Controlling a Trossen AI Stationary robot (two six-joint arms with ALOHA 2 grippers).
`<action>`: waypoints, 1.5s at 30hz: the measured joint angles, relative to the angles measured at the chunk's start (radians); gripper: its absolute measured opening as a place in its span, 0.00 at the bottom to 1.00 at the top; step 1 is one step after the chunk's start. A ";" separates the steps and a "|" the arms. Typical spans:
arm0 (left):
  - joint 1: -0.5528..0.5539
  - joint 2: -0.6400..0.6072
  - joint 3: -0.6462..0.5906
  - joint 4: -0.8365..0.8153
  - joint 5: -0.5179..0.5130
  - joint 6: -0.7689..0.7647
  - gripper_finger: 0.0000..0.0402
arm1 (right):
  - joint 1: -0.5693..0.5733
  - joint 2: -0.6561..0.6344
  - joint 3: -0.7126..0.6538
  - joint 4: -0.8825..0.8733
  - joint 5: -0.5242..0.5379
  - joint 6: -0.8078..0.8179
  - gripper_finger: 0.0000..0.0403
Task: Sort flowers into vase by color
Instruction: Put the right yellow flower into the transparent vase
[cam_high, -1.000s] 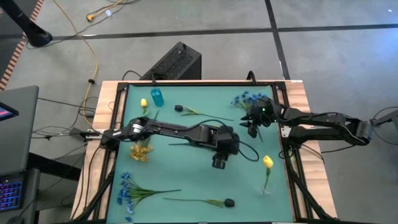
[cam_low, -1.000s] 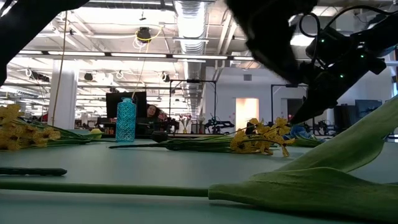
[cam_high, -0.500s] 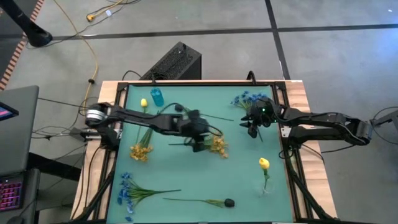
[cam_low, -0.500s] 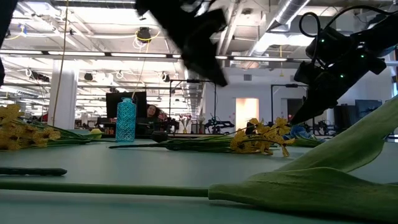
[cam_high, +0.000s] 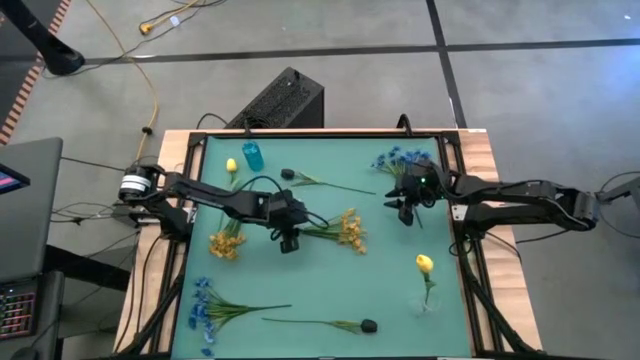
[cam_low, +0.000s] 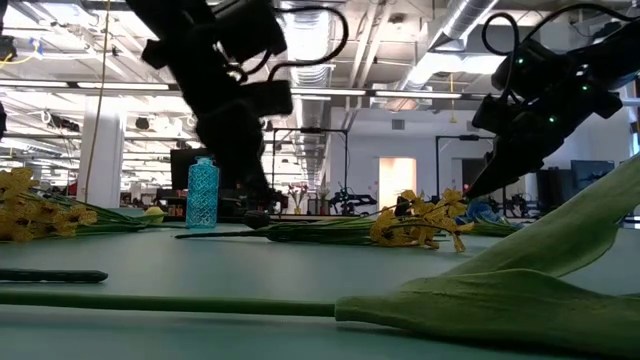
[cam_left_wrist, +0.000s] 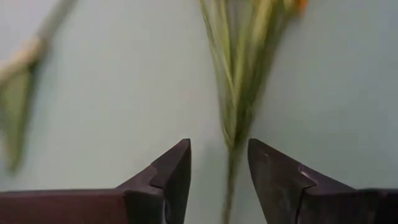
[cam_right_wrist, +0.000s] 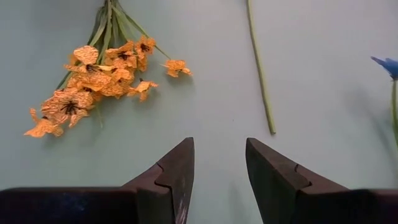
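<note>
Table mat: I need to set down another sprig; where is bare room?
Free: between the yellow cluster at centre and the single yellow bud, and the strip above the dark bud. Crowded: around the left pincer and the blue vase.

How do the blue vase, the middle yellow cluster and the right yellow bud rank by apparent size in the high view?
1. Middle yellow cluster, with stems, the largest.
2. Right yellow bud and blue vase: the heads look alike, so I cannot rank them.
</note>
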 joint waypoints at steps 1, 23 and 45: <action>0.000 0.002 0.000 0.010 0.000 -0.010 0.41 | 0.003 0.000 0.000 0.000 0.000 0.000 0.42; -0.024 0.009 -0.174 0.260 -0.001 -0.105 0.65 | 0.011 0.000 0.000 0.000 0.000 -0.003 0.42; -0.054 0.111 -0.181 0.344 0.010 -0.105 0.28 | 0.017 0.000 0.000 0.004 0.001 0.002 0.42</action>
